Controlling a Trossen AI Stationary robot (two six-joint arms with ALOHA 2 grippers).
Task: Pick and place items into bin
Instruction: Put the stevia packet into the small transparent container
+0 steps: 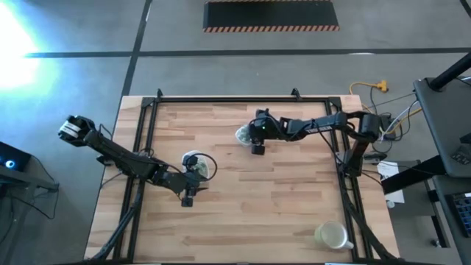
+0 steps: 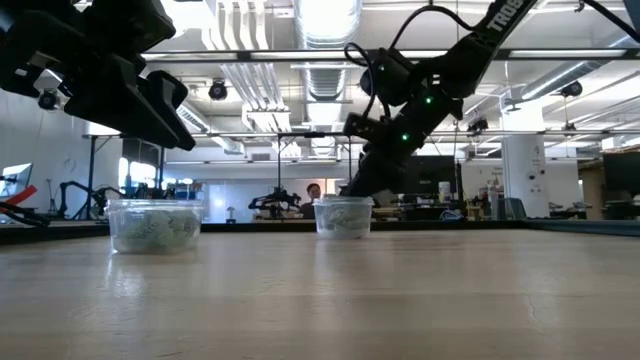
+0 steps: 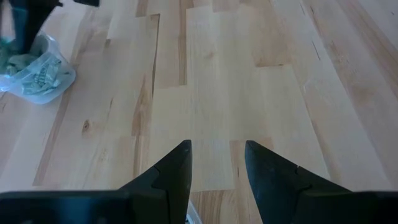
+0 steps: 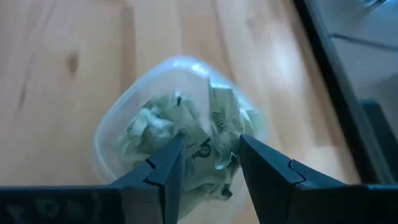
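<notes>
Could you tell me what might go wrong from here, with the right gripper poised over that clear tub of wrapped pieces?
1. The open right gripper hangs close above the tub; a finger could catch the rim and tip or push the tub.
2. The pieces lie crumpled together, so it may lift several or none.
3. The left gripper, open over bare table, sits by its own tub and could nudge it.

Both arms reach over the counter (image 1: pixel 294 221), right gripper (image 4: pixel 208 155) jaws parted near its far edge, left gripper (image 3: pixel 217 165) jaws parted near its middle.
</notes>
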